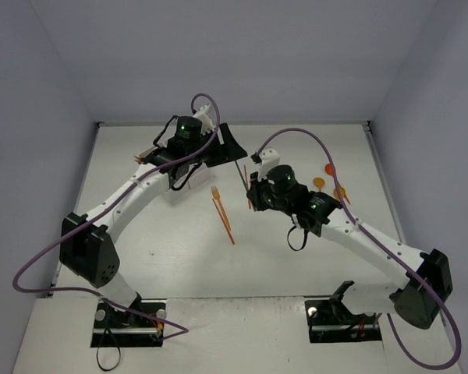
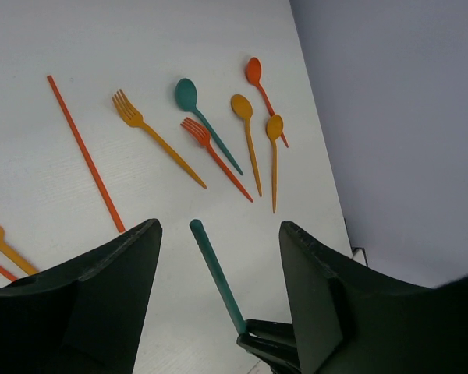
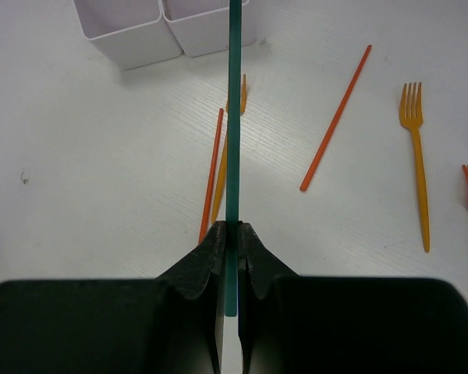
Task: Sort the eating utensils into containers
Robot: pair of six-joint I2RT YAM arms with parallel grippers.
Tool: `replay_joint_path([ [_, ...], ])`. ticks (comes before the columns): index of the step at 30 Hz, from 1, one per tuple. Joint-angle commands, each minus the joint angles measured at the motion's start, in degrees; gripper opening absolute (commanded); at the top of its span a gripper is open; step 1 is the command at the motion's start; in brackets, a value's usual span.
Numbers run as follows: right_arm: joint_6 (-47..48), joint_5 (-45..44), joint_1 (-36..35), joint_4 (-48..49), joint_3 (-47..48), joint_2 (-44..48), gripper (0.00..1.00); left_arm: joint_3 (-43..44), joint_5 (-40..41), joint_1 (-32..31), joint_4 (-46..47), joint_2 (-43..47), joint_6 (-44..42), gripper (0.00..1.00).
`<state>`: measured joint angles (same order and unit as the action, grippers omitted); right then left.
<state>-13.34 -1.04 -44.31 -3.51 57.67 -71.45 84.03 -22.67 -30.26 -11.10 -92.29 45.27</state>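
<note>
Both arms stretch inward over the counter [image 1: 171, 257]. Right claw [image 3: 232, 230] is clamped on a teal utensil [image 3: 233, 117], poking it between the left claw [image 2: 218, 227] and its wide-open fingers [image 2: 101, 296]; white tray [image 3: 132, 35] sits nearby.

In the left tool's [image 2: 220, 227] open gap, a teal stick [image 2: 218, 276].

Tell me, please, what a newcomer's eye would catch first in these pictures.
The right gripper, shut on a long teal-green utensil, holds it out over mid-table, its free end appearing between the open fingers of the left gripper. Loose spoons and forks lie at the right of the white table; white containers stand beyond the utensil's tip.
</note>
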Motion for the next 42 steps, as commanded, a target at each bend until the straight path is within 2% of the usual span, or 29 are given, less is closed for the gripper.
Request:
replay_joint_path([
  [1,0.7,0.5,-0.3,5.8,3.5,0.0,0.00,2.8,0.2,-0.7,3.5,-0.1,-1.7,0.38],
  [5,0.7,0.5,-0.2,6.2,4.0,-1.0,0.00,3.6,0.1,-0.7,3.9,-0.5,-2.8,0.04],
  [6,0.7,0.5,-0.2,6.3,4.0,-1.3,0.00,3.8,0.2,-0.7,3.9,-0.5,-3.0,0.00],
  [8,0.7,0.5,-0.3,6.4,4.1,-1.7,0.00,4.1,0.2,-0.7,3.7,-0.7,-3.7,0.00],
  [10,0.8,0.2,-0.3,6.5,4.2,-2.0,0.07,4.5,0.5,-0.6,3.6,-0.7,-4.7,0.00],
  [12,0.9,-0.2,-0.2,6.6,4.3,-2.2,0.39,4.8,1.2,-0.4,3.5,-0.5,-5.8,0.00],
  [15,0.7,-0.7,-0.2,6.6,4.3,-2.5,0.64,5.5,3.3,0.6,2.0,-0.4,-8.6,0.00],
  [18,0.6,-1.6,-0.1,6.5,3.7,-1.9,0.81,8.1,6.7,2.3,-0.7,-0.5,-12.5,0.00],
  [22,0.4,-2.0,0.2,6.5,2.1,-0.6,0.84,12.4,13.1,4.2,-5.3,-0.7,-22.3,0.00],
  [24,0.0,-1.9,0.5,6.3,0.9,0.2,0.84,14.4,21.0,4.8,-5.4,-0.9,-28.6,0.00],
  [28,-0.5,-1.5,0.9,5.9,-0.9,1.7,0.85,14.9,32.7,6.1,3.2,-2.2,-39.4,0.00],
  [34,-0.7,-1.3,1.0,4.8,-2.1,1.9,0.85,14.6,37.0,8.3,19.4,-6.6,-49.5,0.00],
  [42,-1.0,-0.8,1.2,3.7,-3.0,2.1,0.85,22.6,36.7,11.6,22.0,-17.5,-52.9,0.00],
])
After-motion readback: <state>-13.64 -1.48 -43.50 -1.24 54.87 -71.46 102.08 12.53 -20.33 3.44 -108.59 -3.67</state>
